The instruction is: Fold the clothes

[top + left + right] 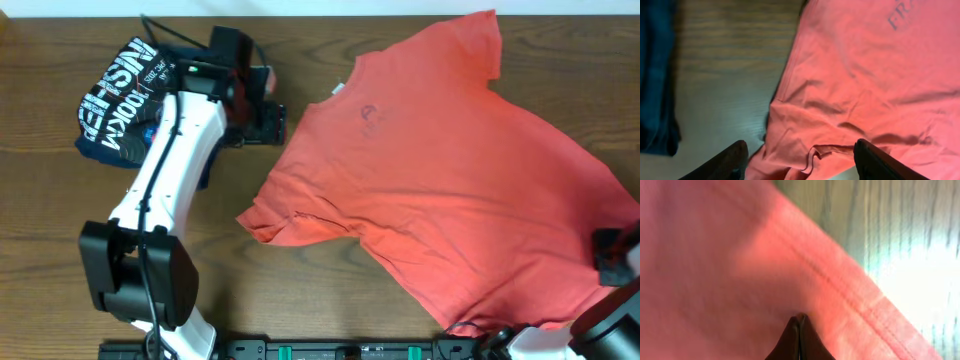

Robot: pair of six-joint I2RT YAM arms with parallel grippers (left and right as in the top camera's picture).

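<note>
Orange-red T-shirt [450, 170] lies spread mid-right on the table [300, 290], left gripper [800, 150] hangs w/ fingers wide apart over its crumpled sleeve [275, 215], right gripper [799, 322] has pads pressed together by the hem [850, 295] (can't tell if cloth's pinched), so imo smooth that sleeve b4 folding.

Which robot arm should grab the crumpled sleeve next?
Left, probably. The left gripper is open with the crumpled sleeve right ahead of it. The right gripper is shut, away at the far hem of the T-shirt.
</note>
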